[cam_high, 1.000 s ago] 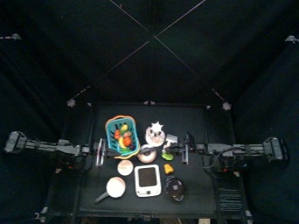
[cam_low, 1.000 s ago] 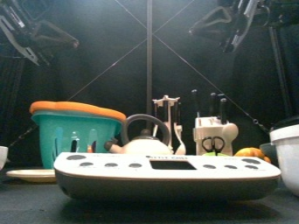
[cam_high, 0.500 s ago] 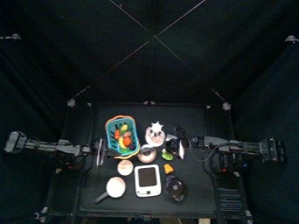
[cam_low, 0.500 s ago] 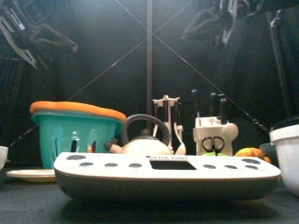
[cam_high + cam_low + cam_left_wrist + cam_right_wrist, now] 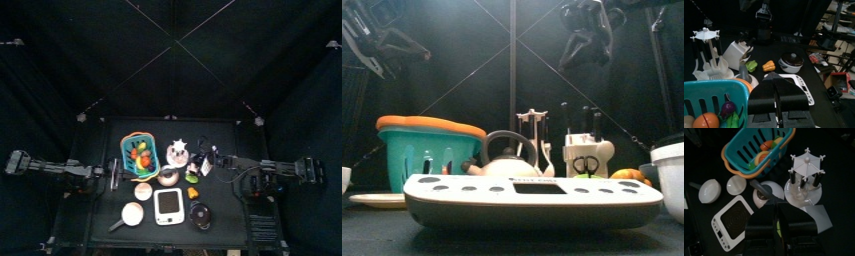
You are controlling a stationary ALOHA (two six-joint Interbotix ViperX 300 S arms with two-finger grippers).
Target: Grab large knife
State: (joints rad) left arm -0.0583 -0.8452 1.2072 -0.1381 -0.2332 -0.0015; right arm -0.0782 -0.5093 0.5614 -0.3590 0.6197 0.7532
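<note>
Front view: the right gripper [image 5: 588,45] hangs high above the surface [image 5: 369,240], over the white knife block [image 5: 587,153], in whose slots the dark-handled knives [image 5: 580,120] stand upright; which handle belongs to the large knife cannot be told. In the right wrist view the right gripper's [image 5: 779,228] jaws lie pressed together, clenched on nothing. The left gripper [image 5: 380,42] hangs high at the left side; in the left wrist view its [image 5: 776,104] jaws are likewise clenched and empty.

A white induction cooktop [image 5: 533,200] fills the foreground. Behind it stand a teal basket [image 5: 426,150] with an orange rim, a white teapot [image 5: 506,160] and a white utensil rack [image 5: 535,135]. Top view: the knife block [image 5: 195,165] sits near the surface's middle, just beside the utensil rack [image 5: 179,153], with the basket [image 5: 138,152] to its left and the cooktop [image 5: 170,206] toward the front edge.
</note>
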